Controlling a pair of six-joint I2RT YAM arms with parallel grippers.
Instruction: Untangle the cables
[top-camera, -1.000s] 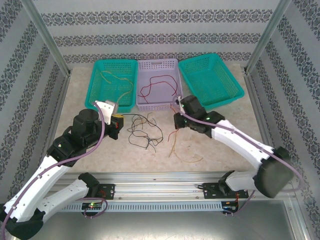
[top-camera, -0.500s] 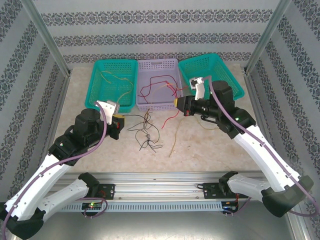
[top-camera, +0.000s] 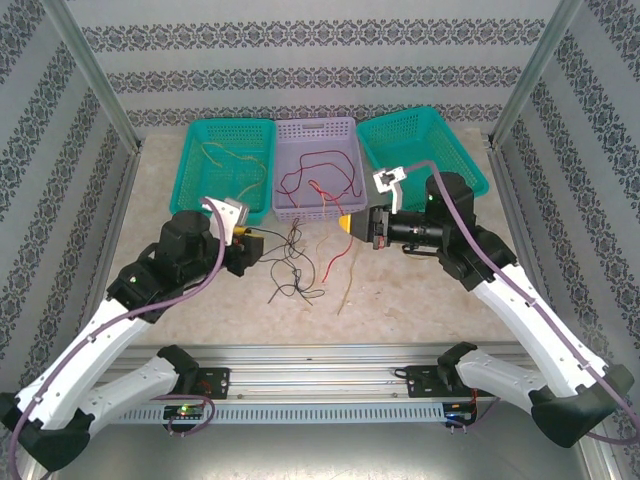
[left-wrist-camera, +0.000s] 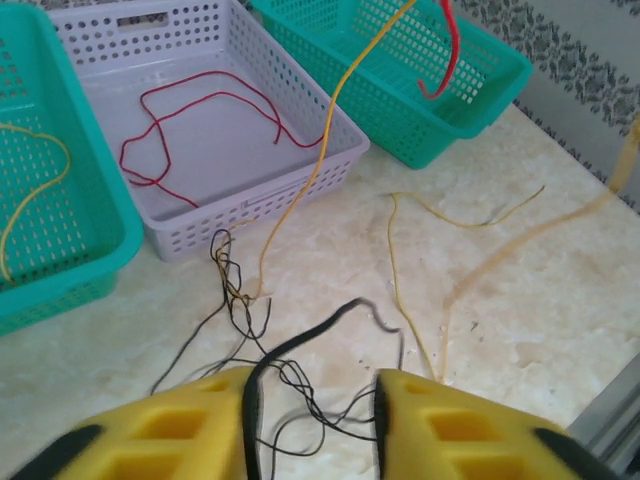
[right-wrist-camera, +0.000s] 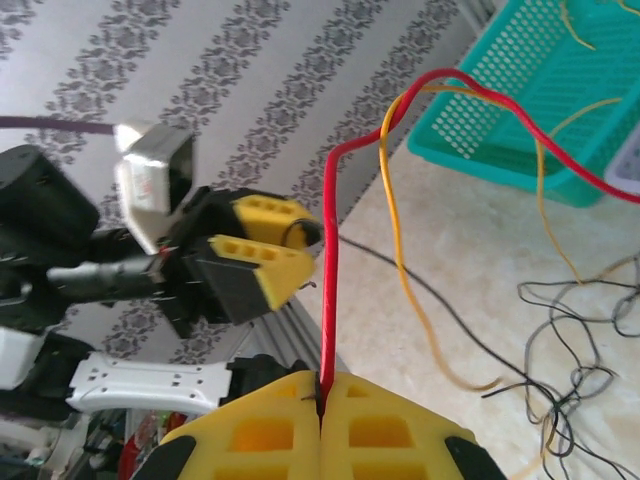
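A tangle of black cables (top-camera: 293, 268) lies on the table in front of the purple basket (top-camera: 318, 210). My left gripper (top-camera: 256, 243) is at the tangle's left edge, jaws open (left-wrist-camera: 312, 420); a black cable (left-wrist-camera: 300, 345) runs along the inner face of its left finger and thin black loops lie between the fingers. My right gripper (top-camera: 352, 225) hangs above the table, shut (right-wrist-camera: 322, 385) on a red cable (right-wrist-camera: 330, 250). A yellow cable (right-wrist-camera: 400, 250) is hooked over the red one and trails down to the table (top-camera: 346, 285).
Another red cable (top-camera: 310, 175) lies in the purple basket, and a yellow one (top-camera: 235, 165) in the left teal basket (top-camera: 200, 200). A right teal basket (top-camera: 452, 200) stands behind the right arm. A loose yellow cable (left-wrist-camera: 400, 260) lies on the table near the metal front rail (top-camera: 320, 350).
The right gripper lifted the red cable off the table toward the purple basket, dragging the yellow one. The left gripper stayed almost in place and opened its jaws.
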